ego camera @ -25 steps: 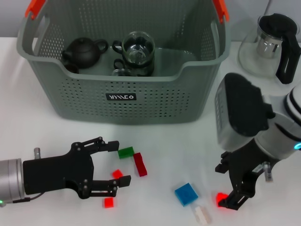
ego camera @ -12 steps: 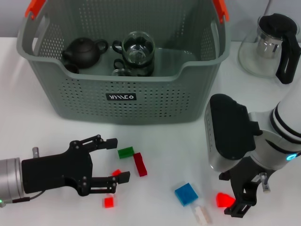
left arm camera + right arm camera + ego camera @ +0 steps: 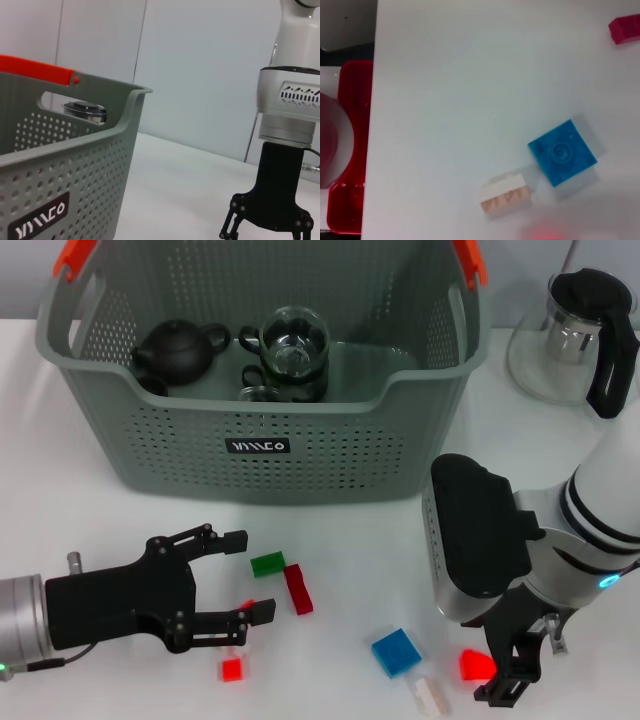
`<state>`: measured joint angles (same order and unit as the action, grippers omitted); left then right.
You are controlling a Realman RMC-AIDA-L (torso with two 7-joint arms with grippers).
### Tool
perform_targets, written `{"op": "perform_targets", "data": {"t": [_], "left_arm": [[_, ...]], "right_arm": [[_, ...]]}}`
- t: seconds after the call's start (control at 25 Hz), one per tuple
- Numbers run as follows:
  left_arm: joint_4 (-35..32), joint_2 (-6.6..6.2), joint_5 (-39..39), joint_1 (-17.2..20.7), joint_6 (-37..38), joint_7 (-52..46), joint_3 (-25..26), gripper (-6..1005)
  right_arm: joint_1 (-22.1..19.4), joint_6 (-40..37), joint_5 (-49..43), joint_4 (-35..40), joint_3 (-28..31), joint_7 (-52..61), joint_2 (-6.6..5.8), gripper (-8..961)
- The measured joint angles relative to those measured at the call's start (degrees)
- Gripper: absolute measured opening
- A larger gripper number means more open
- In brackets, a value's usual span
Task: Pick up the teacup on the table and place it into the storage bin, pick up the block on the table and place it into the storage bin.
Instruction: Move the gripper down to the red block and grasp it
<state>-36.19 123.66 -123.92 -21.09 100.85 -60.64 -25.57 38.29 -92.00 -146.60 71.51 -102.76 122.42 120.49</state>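
The grey-green storage bin (image 3: 270,430) stands at the back with a black teapot (image 3: 178,348) and glass teacups (image 3: 293,340) inside; its wall and logo show in the left part of the left wrist view (image 3: 60,165). On the table lie a green block (image 3: 267,563), a dark red block (image 3: 297,588), a blue block (image 3: 397,651), a white block (image 3: 430,695) and small red blocks. My left gripper (image 3: 248,576) is open at the front left, one small red block (image 3: 246,606) by its nearer finger. My right gripper (image 3: 505,675) hangs at the front right, touching or right beside a bright red block (image 3: 474,665).
A glass pitcher with a black handle (image 3: 575,335) stands at the back right. Another small red block (image 3: 231,669) lies near the front edge. The right wrist view shows the blue block (image 3: 562,152) and white block (image 3: 504,196) side by side.
My right arm has moved down a little, while the bright red block stayed where it was. The left gripper has barely shifted.
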Motion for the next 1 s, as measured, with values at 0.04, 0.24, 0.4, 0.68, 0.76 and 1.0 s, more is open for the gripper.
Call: {"op": "perform_targets", "data": {"t": [0.04, 0.24, 0.4, 0.68, 0.76, 1.0], "left_arm": [[0.1, 0.0, 0.0, 0.0, -0.2, 0.0, 0.0, 905], [0.9, -0.07, 0.0, 0.0, -0.6, 0.0, 0.0, 905], [0.9, -0.08, 0.0, 0.0, -0.7, 0.0, 0.0, 905], [1.0, -0.04, 0.0, 0.0, -0.7, 0.0, 0.0, 905], [1.0, -0.03, 0.0, 0.0, -0.7, 0.0, 0.0, 905], [1.0, 0.0, 0.0, 0.0, -0.7, 0.0, 0.3, 904]], "right_arm": [[0.0, 0.1, 0.0, 0.0, -0.1, 0.0, 0.0, 856], [0.1, 0.8, 0.0, -0.9, -0.7, 0.0, 0.03, 766], [0.2, 0.8, 0.2, -1.3, -1.3, 0.0, 0.15, 675], [0.1, 0.9, 0.2, -1.3, -1.6, 0.5, 0.18, 613], [0.1, 1.2, 0.2, -1.3, -1.9, 0.7, 0.18, 595], [0.1, 2.0, 0.0, -1.3, -3.0, 0.9, 0.18, 572]]}}
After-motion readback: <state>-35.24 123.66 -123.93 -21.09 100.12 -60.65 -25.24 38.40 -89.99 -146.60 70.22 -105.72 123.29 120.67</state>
